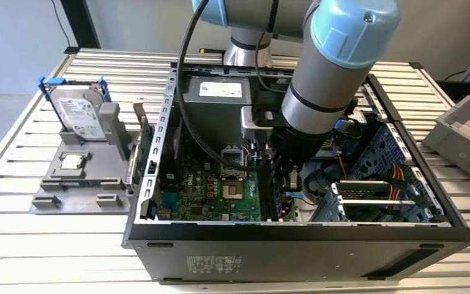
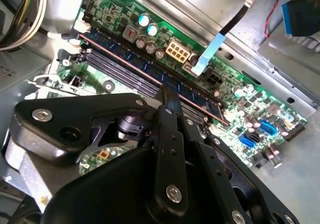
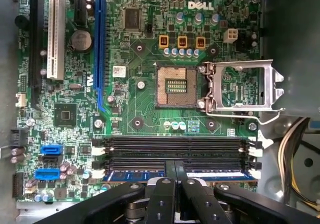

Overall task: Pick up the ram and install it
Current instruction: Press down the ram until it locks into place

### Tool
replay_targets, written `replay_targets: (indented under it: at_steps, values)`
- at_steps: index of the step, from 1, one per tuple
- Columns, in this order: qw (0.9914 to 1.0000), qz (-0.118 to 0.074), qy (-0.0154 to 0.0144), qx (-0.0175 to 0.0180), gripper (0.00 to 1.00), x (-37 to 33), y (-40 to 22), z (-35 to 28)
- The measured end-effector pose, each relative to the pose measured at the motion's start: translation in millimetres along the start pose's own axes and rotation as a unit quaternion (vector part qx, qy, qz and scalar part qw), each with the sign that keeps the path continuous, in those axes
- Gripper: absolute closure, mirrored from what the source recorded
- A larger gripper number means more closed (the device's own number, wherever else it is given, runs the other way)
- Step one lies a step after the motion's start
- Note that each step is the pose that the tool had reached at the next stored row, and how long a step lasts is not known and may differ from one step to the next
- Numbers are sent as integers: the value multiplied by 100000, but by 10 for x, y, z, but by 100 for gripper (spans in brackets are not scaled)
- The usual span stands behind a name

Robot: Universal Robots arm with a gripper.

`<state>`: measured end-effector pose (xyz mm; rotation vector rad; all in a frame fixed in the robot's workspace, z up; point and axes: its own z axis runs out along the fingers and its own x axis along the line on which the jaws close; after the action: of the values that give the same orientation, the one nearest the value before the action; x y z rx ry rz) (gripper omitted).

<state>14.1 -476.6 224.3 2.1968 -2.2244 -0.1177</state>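
Note:
The ram (image 3: 215,175) (image 2: 125,54), a long blue-green stick with a row of chips, lies in the outermost of the black memory slots (image 3: 175,151) on the green motherboard (image 1: 210,190), between white end latches (image 3: 255,174). My gripper (image 3: 175,173) (image 2: 167,98) is deep inside the open computer case (image 1: 300,236). Its two black fingers are pressed together, and their tips rest on the ram's top edge near its middle. The fingers close along the stick's length, not across it. In the exterior view the gripper (image 1: 288,180) hangs beside the motherboard's right edge.
The CPU socket (image 3: 175,85) stands open, its metal lid (image 3: 245,86) swung aside. A black cable (image 2: 210,51) with a light-blue tab ends on the board beside the ram. On a grey tray (image 1: 71,184) left of the case are a hard drive (image 1: 80,113) and a green card (image 1: 142,150). A grey bin (image 1: 464,131) is at right.

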Motion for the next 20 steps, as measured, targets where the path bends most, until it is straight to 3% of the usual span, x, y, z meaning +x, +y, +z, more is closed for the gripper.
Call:
replay_targets:
  at_steps: [5,7,8,9,20]
  values:
    - [100000,5,19,-8,100,3,-4,69]
    - [100000,14,116,-19,100,-3,-4,52]
    - [100000,-2,-108,35,100,-7,-2,25]
    - [100000,-4,-132,37,100,-9,0,-11]
    - [100000,1,-35,9,100,-28,33,-523]
